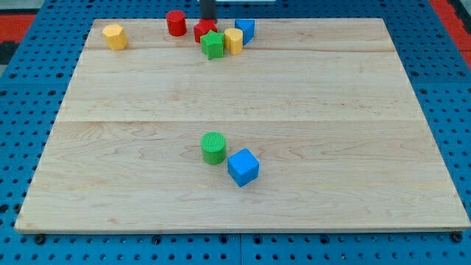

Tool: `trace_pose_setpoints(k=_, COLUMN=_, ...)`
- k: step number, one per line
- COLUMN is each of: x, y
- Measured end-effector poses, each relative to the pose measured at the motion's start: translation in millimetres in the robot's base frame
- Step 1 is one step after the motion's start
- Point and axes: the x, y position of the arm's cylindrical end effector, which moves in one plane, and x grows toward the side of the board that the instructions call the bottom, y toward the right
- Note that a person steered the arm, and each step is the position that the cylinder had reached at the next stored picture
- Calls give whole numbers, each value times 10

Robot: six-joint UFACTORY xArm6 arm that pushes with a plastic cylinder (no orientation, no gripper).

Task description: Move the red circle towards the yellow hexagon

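Observation:
The red circle (176,23), a red cylinder, stands near the view's top, left of centre. The yellow hexagon (114,36) sits at the top left of the wooden board (243,88), well to the left of the red circle. My tip (208,20) comes down from the view's top edge, just right of the red circle and right behind a red star-like block (203,31). Whether the tip touches either block cannot be told.
A cluster sits by the tip: a green star (213,45), a yellow block (234,40) and a blue block (246,29). A green cylinder (213,147) and a blue cube (243,167) stand together lower in the view. Blue pegboard (29,147) surrounds the board.

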Motion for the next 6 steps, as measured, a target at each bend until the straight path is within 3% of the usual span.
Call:
trace_pose_setpoints(k=2, x=25, y=-283)
trace_pose_setpoints(k=3, x=573, y=-431)
trace_pose_setpoints(k=4, x=672, y=-349)
trace_pose_setpoints(k=5, x=138, y=-318)
trace_pose_setpoints(k=6, x=6, y=-320)
